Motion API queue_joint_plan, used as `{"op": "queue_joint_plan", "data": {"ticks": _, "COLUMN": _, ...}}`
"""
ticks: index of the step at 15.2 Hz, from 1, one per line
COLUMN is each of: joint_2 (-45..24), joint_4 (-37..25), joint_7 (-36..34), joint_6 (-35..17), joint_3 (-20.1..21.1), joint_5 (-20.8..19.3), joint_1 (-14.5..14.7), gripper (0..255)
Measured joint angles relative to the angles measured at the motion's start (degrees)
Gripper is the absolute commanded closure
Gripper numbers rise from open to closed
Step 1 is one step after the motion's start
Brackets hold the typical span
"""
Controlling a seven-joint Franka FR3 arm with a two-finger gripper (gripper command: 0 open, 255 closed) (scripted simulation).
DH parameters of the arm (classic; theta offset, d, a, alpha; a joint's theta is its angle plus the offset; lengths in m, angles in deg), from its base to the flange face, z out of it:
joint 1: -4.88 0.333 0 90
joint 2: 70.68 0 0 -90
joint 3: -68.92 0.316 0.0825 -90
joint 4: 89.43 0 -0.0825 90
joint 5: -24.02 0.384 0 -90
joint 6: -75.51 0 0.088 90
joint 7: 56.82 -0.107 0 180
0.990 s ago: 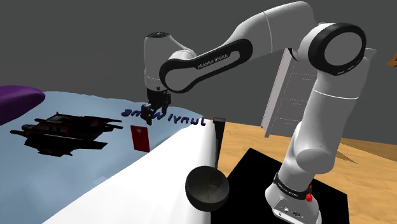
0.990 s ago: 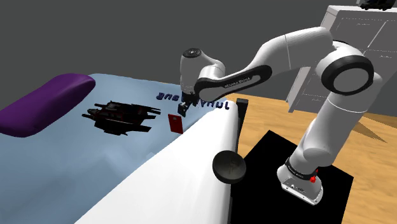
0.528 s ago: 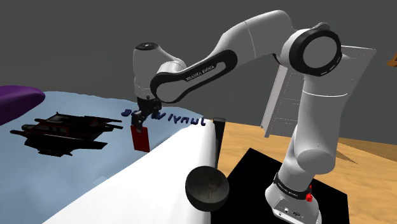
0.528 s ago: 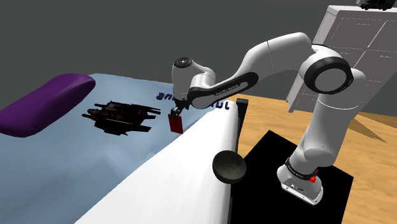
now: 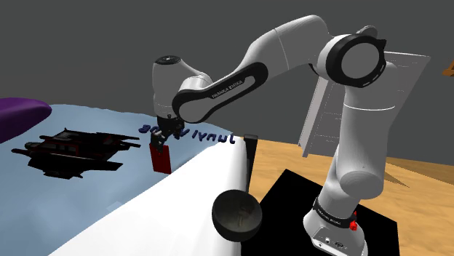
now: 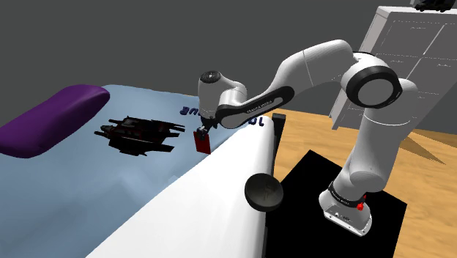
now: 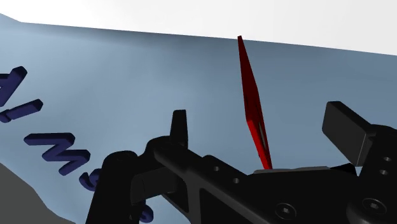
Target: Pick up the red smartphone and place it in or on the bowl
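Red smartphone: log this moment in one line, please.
phase: pre-grasp | gripper: open, straddling red smartphone, not touching | red smartphone: upright on blue cover | bowl: empty, apart

Franka arm (image 5: 291,40): white, rounded, tube-like links with dark rings at the joints (image 5: 356,62). Dark "FRANKA EMIKA" lettering (image 5: 218,91) runs along a white panel framed by a glossy black band on the forearm. Smaller light lettering on a black band circles the white base (image 5: 331,234), which also carries a red button (image 5: 353,225). The gripper (image 5: 163,135) is all black, its angular body dotted with small round screw holes (image 7: 284,209), its two fingers (image 7: 179,127) flat and blunt-tipped. The stand (image 5: 291,193) is a plain black box.
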Motion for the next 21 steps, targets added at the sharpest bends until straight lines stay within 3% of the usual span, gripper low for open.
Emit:
{"op": "queue_joint_plan", "data": {"ticks": 2, "joint_2": 0.0, "joint_4": 0.0, "joint_7": 0.0, "joint_6": 0.0, "joint_3": 0.0, "joint_5": 0.0, "joint_1": 0.0, "gripper": 0}}
{"op": "queue_joint_plan", "data": {"ticks": 3, "joint_2": 0.0, "joint_4": 0.0, "joint_7": 0.0, "joint_6": 0.0, "joint_3": 0.0, "joint_5": 0.0, "joint_1": 0.0, "gripper": 255}}
{"op": "queue_joint_plan", "data": {"ticks": 13, "joint_2": 0.0, "joint_4": 0.0, "joint_7": 0.0, "joint_6": 0.0, "joint_3": 0.0, "joint_5": 0.0, "joint_1": 0.0, "gripper": 255}}
{"op": "queue_joint_plan", "data": {"ticks": 21, "joint_2": 1.8, "joint_4": -3.1, "joint_7": 1.7, "joint_6": 4.6, "joint_3": 0.4, "joint_5": 1.6, "joint_1": -0.1, "gripper": 255}}
